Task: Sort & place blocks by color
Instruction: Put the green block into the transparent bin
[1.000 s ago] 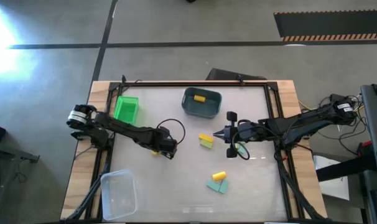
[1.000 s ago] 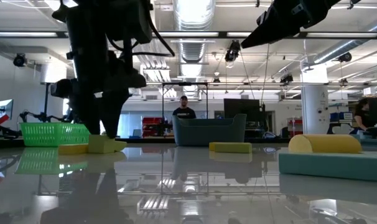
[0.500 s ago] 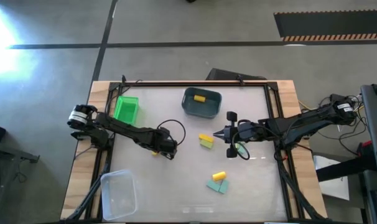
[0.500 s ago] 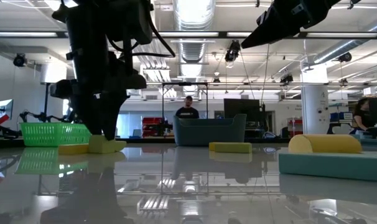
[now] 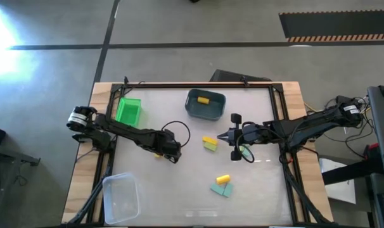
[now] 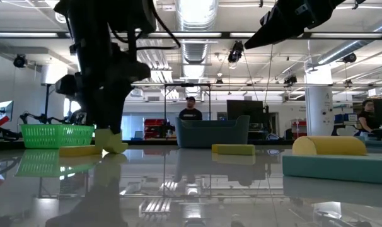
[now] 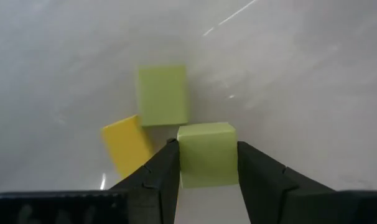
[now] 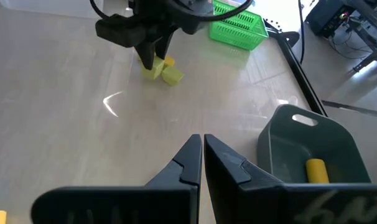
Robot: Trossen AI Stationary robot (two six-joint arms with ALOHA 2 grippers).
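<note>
- One yellow block [image 5: 204, 99] lies in the grey bin [image 5: 205, 105]; the others remain on the bench [image 5: 262, 190].
- Left hand [image 7: 207, 163] grips a lime block [image 7: 206, 153]; right hand [image 8: 203, 160] waits closed at three o'clock.

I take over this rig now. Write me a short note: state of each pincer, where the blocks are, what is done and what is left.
Left pincer: shut on a lime block, lifted just off the table, left of centre. Below it lie a second lime block and a yellow block.
Right pincer: shut, empty, waiting above the table right of centre.
Done: one yellow block in the grey bin.
Left: the held block; a yellow and lime pair mid-table; a yellow and teal group near the front. The green bin and clear bin look empty.
</note>
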